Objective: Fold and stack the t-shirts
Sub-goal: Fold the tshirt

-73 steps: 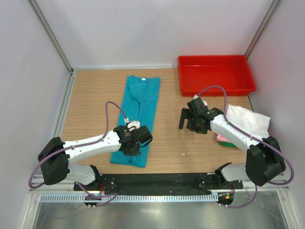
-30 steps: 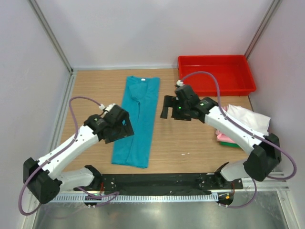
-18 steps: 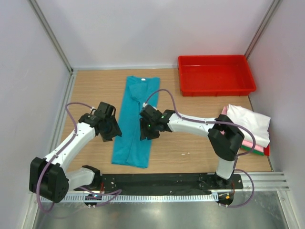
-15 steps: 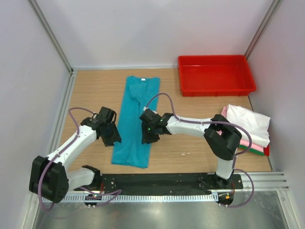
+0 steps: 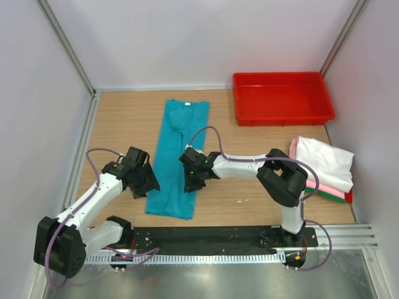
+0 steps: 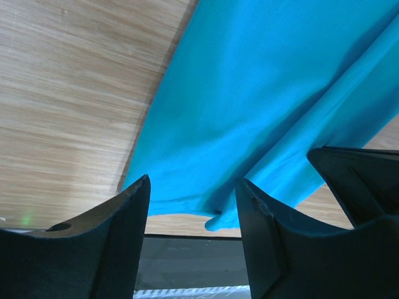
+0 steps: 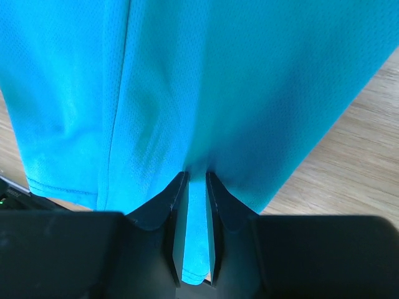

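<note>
A teal t-shirt [image 5: 181,140], folded lengthwise into a long narrow strip, lies flat left of centre, collar far, hem near. At the right edge, a rumpled white t-shirt [image 5: 325,162] tops a pink t-shirt [image 5: 292,148] and a green t-shirt [image 5: 331,195]

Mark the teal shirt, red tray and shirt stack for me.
teal shirt [image 5: 177,124]: top view, flat cloth below the collar.
red tray [image 5: 280,96]: top view, bare floor of the tray.
shirt stack [image 5: 324,162]: top view, the white shirt on top.
</note>
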Action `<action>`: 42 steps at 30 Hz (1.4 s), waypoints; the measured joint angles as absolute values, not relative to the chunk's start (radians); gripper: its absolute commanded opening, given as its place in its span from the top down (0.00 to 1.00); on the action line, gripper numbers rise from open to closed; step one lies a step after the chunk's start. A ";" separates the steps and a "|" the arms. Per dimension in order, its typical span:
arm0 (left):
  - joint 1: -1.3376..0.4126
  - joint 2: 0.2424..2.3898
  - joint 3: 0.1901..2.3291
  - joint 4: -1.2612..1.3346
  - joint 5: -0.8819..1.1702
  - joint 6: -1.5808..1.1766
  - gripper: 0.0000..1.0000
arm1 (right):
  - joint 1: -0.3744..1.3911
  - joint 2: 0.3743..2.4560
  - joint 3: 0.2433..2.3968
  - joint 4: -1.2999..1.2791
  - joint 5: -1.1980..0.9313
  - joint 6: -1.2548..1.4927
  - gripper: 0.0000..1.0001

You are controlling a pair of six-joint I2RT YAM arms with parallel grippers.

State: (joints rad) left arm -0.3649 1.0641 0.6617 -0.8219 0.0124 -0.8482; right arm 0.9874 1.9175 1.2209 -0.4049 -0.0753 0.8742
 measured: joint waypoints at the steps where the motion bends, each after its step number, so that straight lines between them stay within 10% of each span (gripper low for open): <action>1: -0.365 1.058 0.661 -0.822 0.012 -0.853 0.39 | 0.988 1.917 1.219 -0.406 -0.070 0.871 0.76; 14: -0.365 0.972 0.607 -0.817 0.059 -0.886 0.28 | 0.921 1.871 1.213 -0.566 0.015 0.792 0.74; 17: -0.367 0.972 0.607 -0.814 0.085 -0.884 0.06 | 0.910 1.869 1.237 -0.634 0.020 0.764 0.71; 19: -0.377 0.972 0.607 -0.813 0.099 -0.888 0.00 | 0.910 1.850 1.258 -0.676 0.017 0.760 0.44; 20: -0.385 0.971 0.607 -0.814 0.106 -0.896 0.02 | 0.910 1.829 1.261 -0.687 0.017 0.765 0.25; 23: -0.444 0.971 0.607 -0.814 0.121 -0.927 0.10 | 0.911 1.716 1.261 -0.722 0.015 0.775 0.13; 29: -0.586 0.956 0.582 -0.812 0.125 -1.033 0.38 | 0.912 1.408 1.003 -0.639 -0.056 0.878 0.19; 42: -0.702 0.942 0.444 -0.682 0.113 -1.222 0.53 | 0.950 1.335 0.654 -0.461 -0.133 1.043 0.33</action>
